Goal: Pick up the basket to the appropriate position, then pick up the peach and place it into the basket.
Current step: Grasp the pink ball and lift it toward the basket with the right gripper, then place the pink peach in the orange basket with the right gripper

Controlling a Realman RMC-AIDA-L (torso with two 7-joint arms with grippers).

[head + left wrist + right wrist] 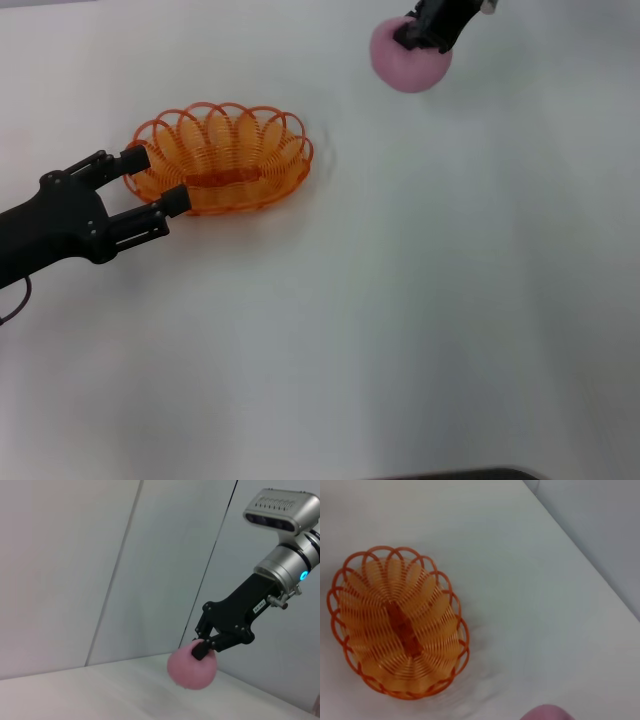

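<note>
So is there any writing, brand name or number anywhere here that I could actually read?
Small white sticker on the right gripper: it bears dark marks, too small to read.
Basket, peach, table, left gripper: no text on any of them.
So nothing here reads as words or numbers.

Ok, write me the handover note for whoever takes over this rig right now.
Right gripper: shut on the peach, above the table's back, just right of the middle, well away from the basket.
Left gripper: open, fingers either side of the basket's left end; I cannot tell if they touch it.
Basket sits empty on the white table.
Done: peach grasped. Placement of the basket cannot be judged.
Left: carry the peach over and release it into the basket.
</note>
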